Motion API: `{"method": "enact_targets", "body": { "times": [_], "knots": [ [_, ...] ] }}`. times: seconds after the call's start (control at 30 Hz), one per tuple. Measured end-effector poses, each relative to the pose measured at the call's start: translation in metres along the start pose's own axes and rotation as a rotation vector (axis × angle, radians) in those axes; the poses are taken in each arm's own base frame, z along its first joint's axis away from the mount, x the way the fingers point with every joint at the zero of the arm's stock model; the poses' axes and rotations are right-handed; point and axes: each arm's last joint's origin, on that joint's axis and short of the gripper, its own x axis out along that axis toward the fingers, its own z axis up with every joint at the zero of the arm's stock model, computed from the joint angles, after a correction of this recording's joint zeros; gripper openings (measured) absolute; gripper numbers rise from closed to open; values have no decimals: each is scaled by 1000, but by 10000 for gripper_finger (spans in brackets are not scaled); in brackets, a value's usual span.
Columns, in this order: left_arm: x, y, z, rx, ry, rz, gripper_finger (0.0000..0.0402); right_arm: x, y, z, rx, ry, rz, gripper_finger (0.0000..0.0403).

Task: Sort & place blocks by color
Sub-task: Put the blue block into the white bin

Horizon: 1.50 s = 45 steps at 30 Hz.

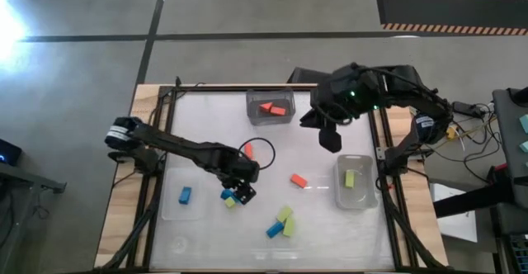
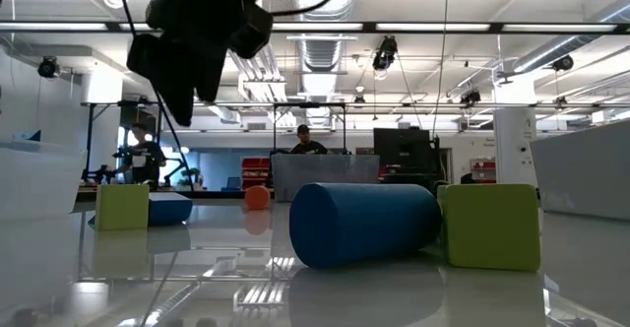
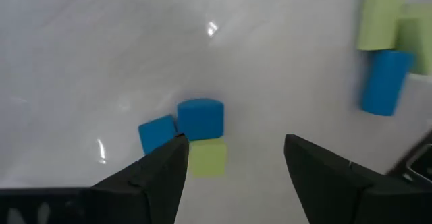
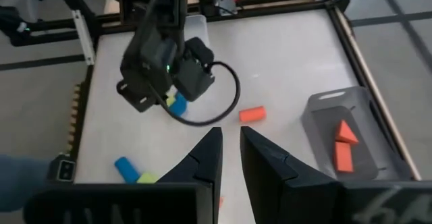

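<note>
My left gripper [image 1: 241, 191] [image 3: 233, 158] hangs open just over a small cluster: two blue blocks [image 3: 200, 118] [image 3: 156, 133] and a yellow-green block [image 3: 207, 158]. That yellow-green block lies on the table between the fingers, close to one of them. In the low view the same gripper [image 2: 192, 56] hovers above these blocks [image 2: 123, 207]. My right gripper [image 1: 330, 135] [image 4: 231, 146] is shut, holds nothing and waits high over the table's far right part. Loose on the table lie two orange-red blocks [image 1: 299, 180] [image 1: 247, 150], two yellow-green ones [image 1: 285, 220] and a blue one [image 1: 274, 229].
A clear bin [image 1: 252, 119] at the far edge holds orange-red blocks [image 1: 272, 108]. A clear bin [image 1: 340, 200] on the right holds one yellow-green block [image 1: 350, 178]. A blue block [image 1: 185, 195] lies at the left. A black cable loop [image 1: 266, 146] hangs by the left arm.
</note>
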Motion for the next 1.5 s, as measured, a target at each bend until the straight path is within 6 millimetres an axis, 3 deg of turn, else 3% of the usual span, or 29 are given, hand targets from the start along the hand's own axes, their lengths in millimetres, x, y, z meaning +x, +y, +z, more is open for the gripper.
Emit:
{"method": "enact_targets", "body": {
  "times": [0.2, 0.67, 1.5],
  "knots": [
    [20, -1, 1, -1, 35, 54, 228, -6, 9, -2, 7, -13, -6, 43],
    [53, -3, -1, 23, 54, 164, 228, -16, 9, -4, 15, -38, -22, 43],
    [70, -4, -6, 55, 73, 188, 228, -17, 8, -8, 1, -4, -27, 43]
  ]
}}
